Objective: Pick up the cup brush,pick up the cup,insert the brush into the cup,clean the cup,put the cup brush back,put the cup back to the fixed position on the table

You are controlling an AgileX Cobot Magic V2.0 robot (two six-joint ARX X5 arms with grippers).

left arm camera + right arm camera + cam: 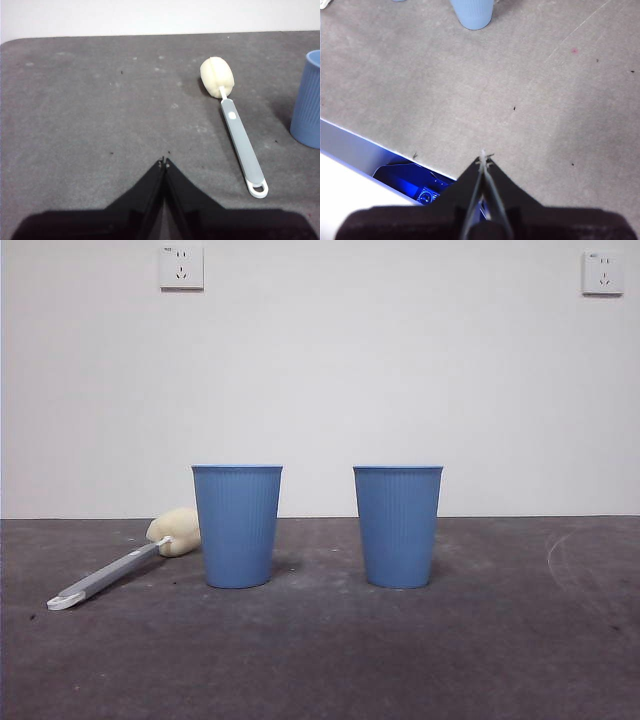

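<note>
Two identical blue ribbed cups stand upright on the dark grey table (320, 660): one at centre left (237, 525) and one at centre right (398, 526). The cup brush (120, 565) lies flat to the left of the left cup, its cream sponge head (176, 531) near that cup. In the left wrist view the brush (240, 145) lies ahead of my left gripper (164, 162), which is shut and empty, apart from the brush; a cup's edge (309, 100) shows beside it. My right gripper (484, 159) is shut and empty above the table's edge, far from a cup (474, 12).
Two wall sockets (181, 268) (602, 273) sit on the white wall behind. In the right wrist view the table's edge (380, 142) runs below the gripper, with blue-lit equipment (415, 182) under it. A pale curved scuff (560, 550) marks the table at right.
</note>
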